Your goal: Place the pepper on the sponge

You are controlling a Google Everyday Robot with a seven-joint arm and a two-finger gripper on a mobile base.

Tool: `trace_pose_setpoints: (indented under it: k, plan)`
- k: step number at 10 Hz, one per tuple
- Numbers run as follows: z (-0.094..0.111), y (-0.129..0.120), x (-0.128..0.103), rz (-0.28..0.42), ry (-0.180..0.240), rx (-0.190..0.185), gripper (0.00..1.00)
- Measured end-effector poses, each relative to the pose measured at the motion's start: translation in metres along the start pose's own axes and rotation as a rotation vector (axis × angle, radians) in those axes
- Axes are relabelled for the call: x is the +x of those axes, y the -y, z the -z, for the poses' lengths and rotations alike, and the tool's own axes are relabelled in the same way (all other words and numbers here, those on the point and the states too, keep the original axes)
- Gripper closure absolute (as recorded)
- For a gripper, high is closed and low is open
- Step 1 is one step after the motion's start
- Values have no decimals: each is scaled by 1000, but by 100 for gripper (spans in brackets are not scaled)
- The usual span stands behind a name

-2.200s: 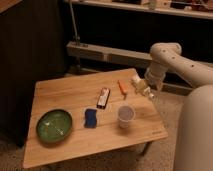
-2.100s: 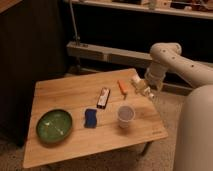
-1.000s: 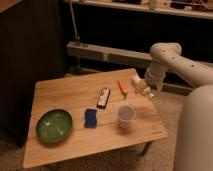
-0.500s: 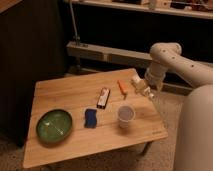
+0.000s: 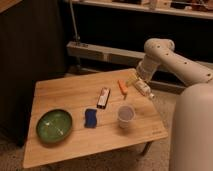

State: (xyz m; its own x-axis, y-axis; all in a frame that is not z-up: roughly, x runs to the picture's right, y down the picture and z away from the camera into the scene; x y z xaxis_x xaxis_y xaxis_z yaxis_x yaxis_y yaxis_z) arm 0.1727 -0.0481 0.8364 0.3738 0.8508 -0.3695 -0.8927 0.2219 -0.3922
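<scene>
Pepper [image 5: 121, 86] is lying on the counter [image 5: 75, 95] near the back edge, well apart from the sponge [image 5: 90, 118]. The gripper [image 5: 139, 86] hangs just beside the pepper; it's open.

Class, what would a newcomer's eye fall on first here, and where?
The white arm reaches in from the right, its claw over the wooden table at its far right edge, beside the orange pepper. Next, the green plate at the front left corner, with the dark-blue sponge between it and the cup.
</scene>
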Motion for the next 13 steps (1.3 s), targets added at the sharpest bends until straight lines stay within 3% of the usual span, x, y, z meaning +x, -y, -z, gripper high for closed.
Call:
trace_pose_setpoints:
  k: [1, 3, 4, 6, 9, 13]
  plan:
    - [-4, -4, -6, 36, 74, -8, 20]
    - [-10, 0, -3, 82, 201, 11, 20]
    - [-13, -9, -7, 120, 285, 17, 20]
    - [-12, -11, -4, 141, 344, 25, 20]
    - [-20, -15, -15, 160, 290, 40, 20]
    - [-56, -28, -36, 188, 155, 56, 20]
